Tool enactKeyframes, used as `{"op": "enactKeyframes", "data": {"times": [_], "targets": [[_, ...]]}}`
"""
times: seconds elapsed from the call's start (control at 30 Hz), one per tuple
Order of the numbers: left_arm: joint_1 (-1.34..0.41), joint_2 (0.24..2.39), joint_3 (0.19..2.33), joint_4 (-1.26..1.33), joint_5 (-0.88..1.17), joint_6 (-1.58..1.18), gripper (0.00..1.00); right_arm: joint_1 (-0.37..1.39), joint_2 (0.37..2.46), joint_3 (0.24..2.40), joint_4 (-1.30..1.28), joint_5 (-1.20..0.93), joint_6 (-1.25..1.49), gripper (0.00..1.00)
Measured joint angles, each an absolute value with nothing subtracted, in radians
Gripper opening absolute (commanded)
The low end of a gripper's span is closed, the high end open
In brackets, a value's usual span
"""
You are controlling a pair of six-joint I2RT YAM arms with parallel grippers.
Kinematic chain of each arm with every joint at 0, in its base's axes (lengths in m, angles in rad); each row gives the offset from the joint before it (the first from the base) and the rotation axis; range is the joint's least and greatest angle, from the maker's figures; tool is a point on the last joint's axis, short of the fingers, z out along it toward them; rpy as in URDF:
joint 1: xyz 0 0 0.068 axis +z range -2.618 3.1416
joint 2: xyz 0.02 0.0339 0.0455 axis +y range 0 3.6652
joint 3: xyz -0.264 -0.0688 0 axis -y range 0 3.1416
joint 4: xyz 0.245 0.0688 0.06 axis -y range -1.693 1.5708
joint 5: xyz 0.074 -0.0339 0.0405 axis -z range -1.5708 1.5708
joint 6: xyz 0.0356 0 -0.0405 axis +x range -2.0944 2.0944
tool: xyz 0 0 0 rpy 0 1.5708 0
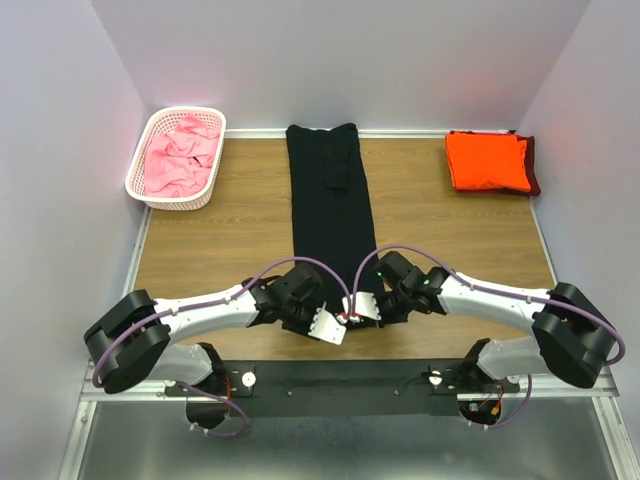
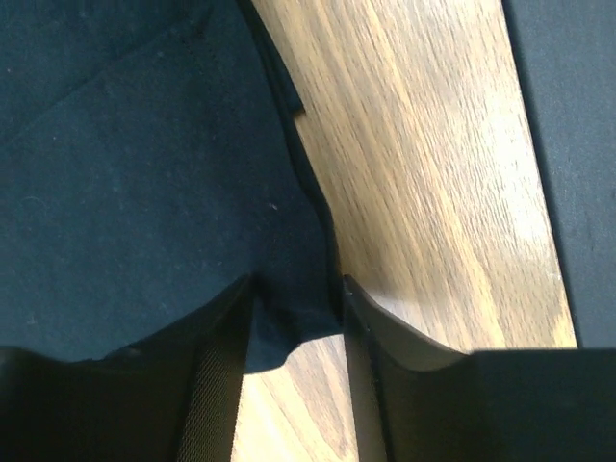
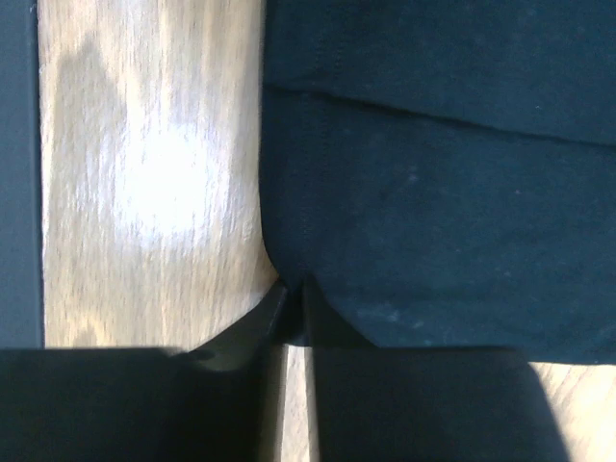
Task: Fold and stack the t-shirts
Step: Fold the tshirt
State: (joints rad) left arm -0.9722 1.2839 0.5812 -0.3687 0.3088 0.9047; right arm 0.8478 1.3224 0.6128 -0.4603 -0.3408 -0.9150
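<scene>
Robotics lab; a boxed-in tabletop cell for manipulation trials.

Plain pale walls (image 1: 340, 50) close the bench in on three sides; wood-grain tabletop (image 1: 230, 230) sits in a bare metal frame (image 1: 90, 395); left arm (image 1: 200, 315) and right arm (image 1: 490, 300) are fixed to a black mounting bar (image 1: 350, 375) at the near edge; purple cables (image 1: 300, 262) loop along both arms; laundry is laid out like test props: black t-shirt (image 1: 325, 200) flat in the middle, orange t-shirt (image 1: 487, 160) folded at the far right corner, pink t-shirts (image 1: 180, 155) heaped in a white lattice basket (image 1: 170, 200) far left.
</scene>
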Motion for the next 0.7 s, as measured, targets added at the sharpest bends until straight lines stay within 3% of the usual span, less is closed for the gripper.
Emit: {"op": "enactKeyframes", "data": {"times": [0.03,0.13,0.43,0.7], "targets": [[-0.976,1.288,0.583,-0.366,0.305,0.906,0.23,0.85,1.324,0.613,-0.456,-0.341,-0.919,0.08],[-0.979,1.295,0.584,-0.361,0.29,0.913,0.0,0.85,1.327,0.612,-0.441,-0.337,-0.914,0.01],[-0.984,1.182,0.595,-0.444,0.32,0.931,0.0,0.902,1.293,0.634,-0.513,-0.333,-0.843,0.0],[-0.894,1.125,0.678,-0.552,0.41,0.94,0.0,0.857,1.288,0.795,-0.588,-0.352,-0.752,0.01]]}}
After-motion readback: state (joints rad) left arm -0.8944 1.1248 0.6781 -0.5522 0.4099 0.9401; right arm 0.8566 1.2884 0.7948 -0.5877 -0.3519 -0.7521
